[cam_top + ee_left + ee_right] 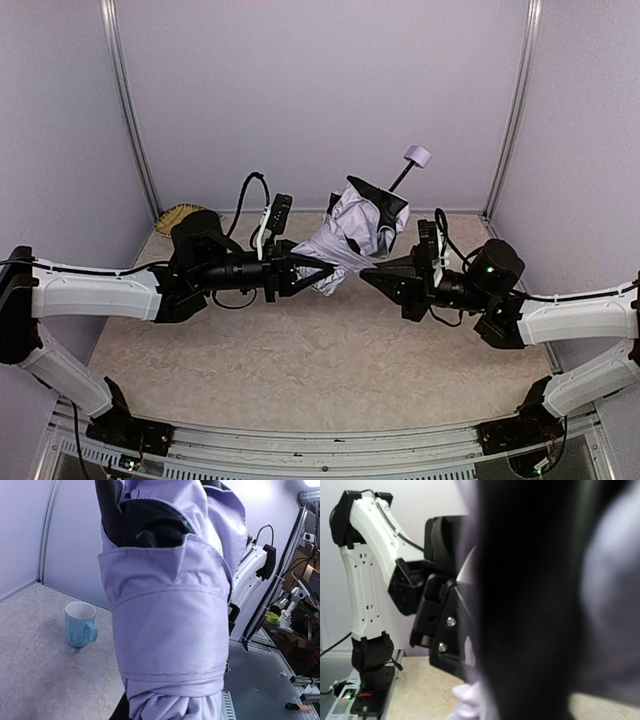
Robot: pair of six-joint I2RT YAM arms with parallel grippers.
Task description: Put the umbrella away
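The umbrella (352,232), folded pale lavender fabric with a black underside, hangs above the table between both arms. Its thin black shaft (399,178) rises to the right and ends in the small lavender handle (417,156). My left gripper (316,271) is shut on the lower left of the bundle. My right gripper (368,271) is shut at the fabric's lower right edge. In the left wrist view the umbrella (165,630) fills the middle of the frame and hides my fingers. The right wrist view is mostly blocked by the black underside (535,605), with the left gripper (440,630) just beyond it.
A light-blue cup (80,624) stands on the marble-patterned table (300,360), left of the umbrella. A yellowish woven thing (178,214) lies at the back left behind the left arm. Lavender walls and metal posts (510,110) enclose the table.
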